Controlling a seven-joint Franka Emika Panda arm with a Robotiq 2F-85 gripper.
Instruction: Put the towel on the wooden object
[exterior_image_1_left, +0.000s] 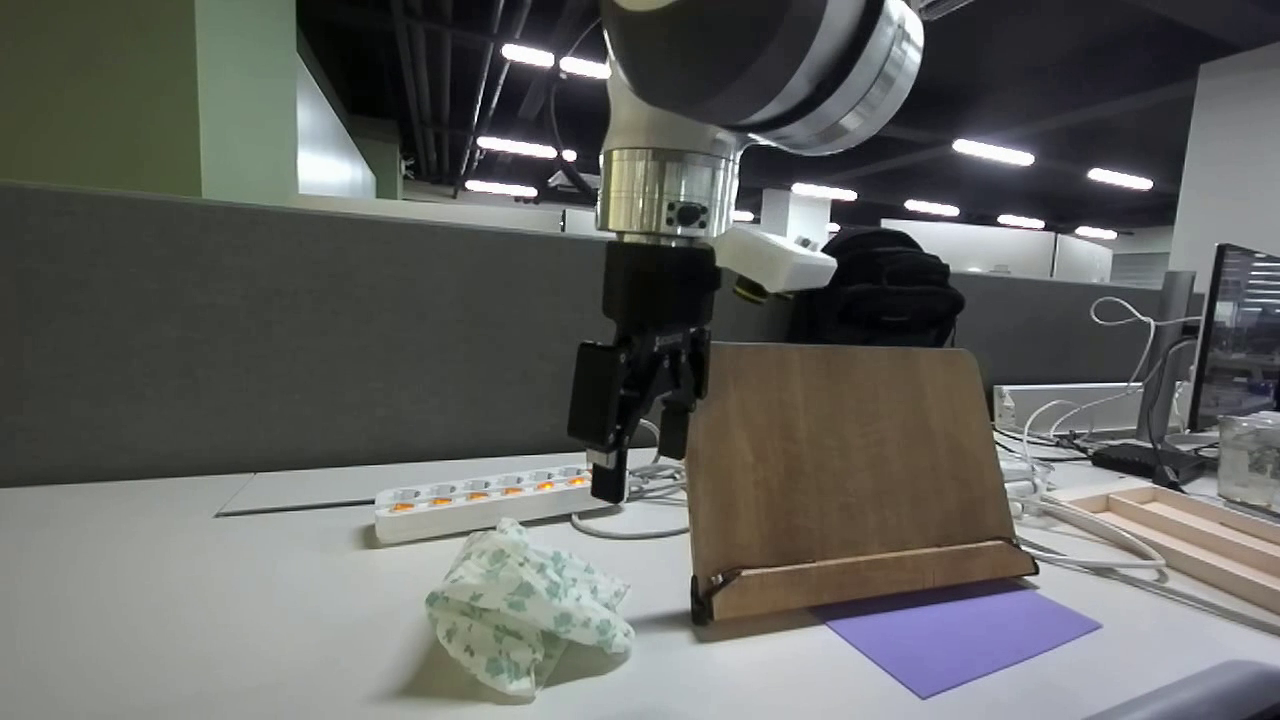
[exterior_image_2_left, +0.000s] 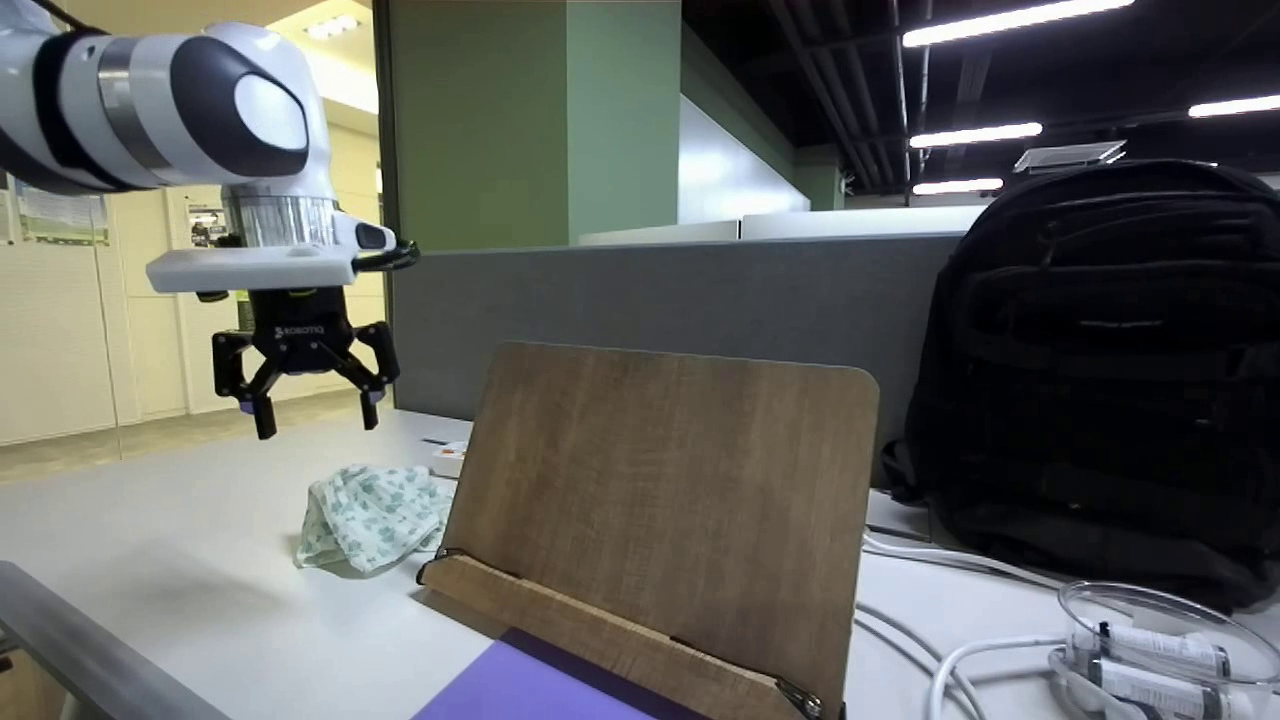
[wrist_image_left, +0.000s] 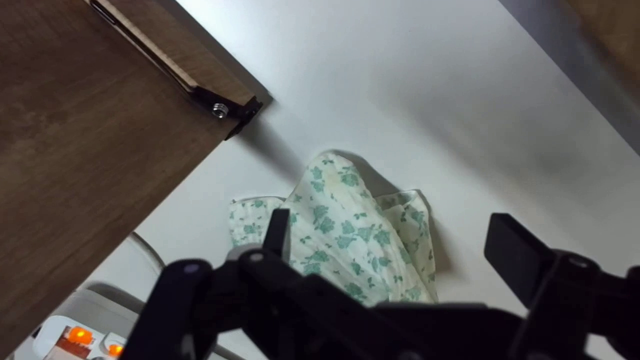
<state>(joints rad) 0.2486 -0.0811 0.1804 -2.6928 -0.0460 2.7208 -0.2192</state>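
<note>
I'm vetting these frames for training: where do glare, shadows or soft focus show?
In both exterior views, the ceiling lights glare white; in an exterior view, the towel throws a soft shadow onto the table; in the wrist view, the tool looks softer than the towel's print.

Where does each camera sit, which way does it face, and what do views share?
In an exterior view: apart from the arm, looking across the table at the stand, backpack right; arm and gripper left.
In an exterior view: also apart, facing stand and towel, power strip beyond; arm and gripper central.
In the wrist view: on the arm, facing down at the towel; gripper shows, arm does not.
Both exterior views share stand, towel and backpack.
</note>
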